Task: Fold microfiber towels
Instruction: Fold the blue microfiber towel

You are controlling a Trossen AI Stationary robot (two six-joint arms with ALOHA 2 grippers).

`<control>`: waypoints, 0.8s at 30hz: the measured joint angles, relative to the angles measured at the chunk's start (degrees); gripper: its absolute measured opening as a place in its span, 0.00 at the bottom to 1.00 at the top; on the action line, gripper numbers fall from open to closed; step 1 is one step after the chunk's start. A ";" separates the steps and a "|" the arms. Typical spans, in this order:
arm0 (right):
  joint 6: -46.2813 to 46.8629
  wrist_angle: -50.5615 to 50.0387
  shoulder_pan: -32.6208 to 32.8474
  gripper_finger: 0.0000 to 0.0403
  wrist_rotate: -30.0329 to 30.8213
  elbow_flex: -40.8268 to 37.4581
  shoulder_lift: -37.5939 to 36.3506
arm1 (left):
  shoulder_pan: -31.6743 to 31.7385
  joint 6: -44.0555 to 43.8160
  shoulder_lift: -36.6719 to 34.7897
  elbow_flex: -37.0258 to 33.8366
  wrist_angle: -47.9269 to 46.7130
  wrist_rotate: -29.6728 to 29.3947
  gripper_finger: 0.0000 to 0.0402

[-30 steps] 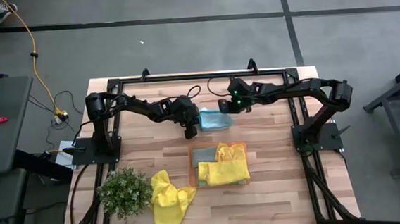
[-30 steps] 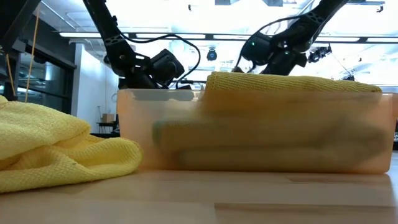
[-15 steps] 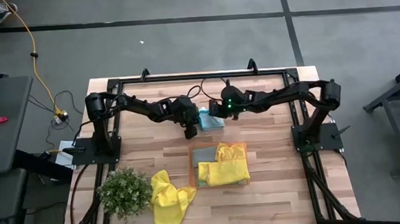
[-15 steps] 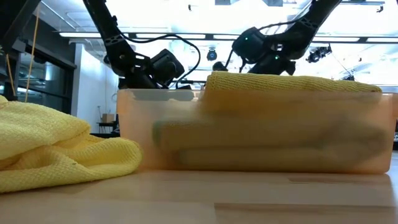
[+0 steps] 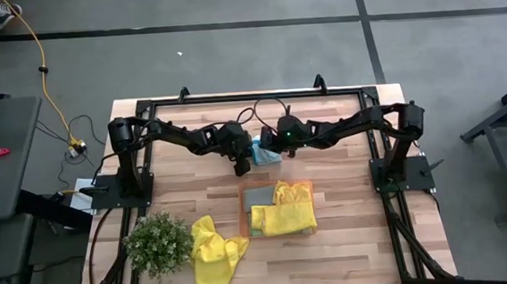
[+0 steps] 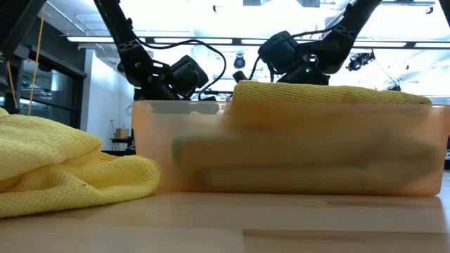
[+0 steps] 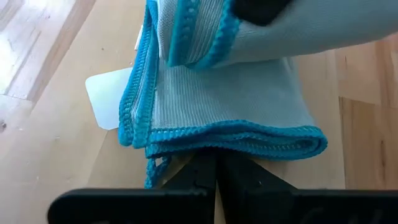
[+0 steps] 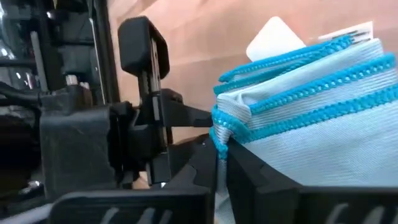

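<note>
No legible text, label or number on anything.

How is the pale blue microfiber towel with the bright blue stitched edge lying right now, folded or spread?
Folded: the pale blue towel shows several stacked blue-edged layers, with the right gripper pinching an edge and the left gripper shut at its fold.

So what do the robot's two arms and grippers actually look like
Both arms are black and jointed, built of slim tubular links with chunkier housings at the joints, and loose black cables loop along them. The left gripper ends in two flat, dark, straight fingers. The right gripper is the same style, with a small green light glowing on its wrist.
</note>
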 joint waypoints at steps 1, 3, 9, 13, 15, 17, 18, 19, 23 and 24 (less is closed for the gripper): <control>0.56 0.14 0.02 0.03 0.47 0.00 0.00 | 0.00 0.00 0.02 0.00 0.13 -0.01 0.00; 0.38 0.27 -0.01 0.09 0.94 0.00 0.00 | 0.02 0.00 0.04 0.00 0.23 -0.16 0.00; -1.13 1.42 -0.03 0.34 0.56 0.00 0.00 | 0.02 -0.12 0.04 0.00 0.37 -0.29 0.00; -6.18 6.58 -0.85 0.49 0.29 0.00 -0.20 | 0.18 -0.20 -0.02 0.00 0.36 -0.27 0.00; -9.77 6.34 -1.94 0.54 0.30 -0.02 -1.53 | 0.58 -0.02 -0.34 0.00 0.00 -0.40 0.00; -14.40 3.14 -3.47 0.57 0.41 -0.02 -3.58 | 1.36 -0.49 -0.69 -0.01 -0.15 -0.39 0.00; -17.21 1.00 -4.46 0.57 0.34 -0.02 -4.74 | 1.88 -1.26 -1.15 -0.02 -0.52 -0.38 0.00; -19.98 -1.52 -5.33 0.57 0.12 -0.02 -5.94 | 2.36 -1.92 -1.74 -0.02 -0.55 -0.33 0.00; -32.21 -10.46 -8.38 0.57 -4.62 0.02 -10.45 | 4.11 -2.39 -4.80 0.00 -3.22 2.00 0.00; -34.89 -13.18 -8.90 0.57 -6.78 0.04 -11.04 | 4.39 -1.90 -5.60 0.00 -3.61 2.65 0.00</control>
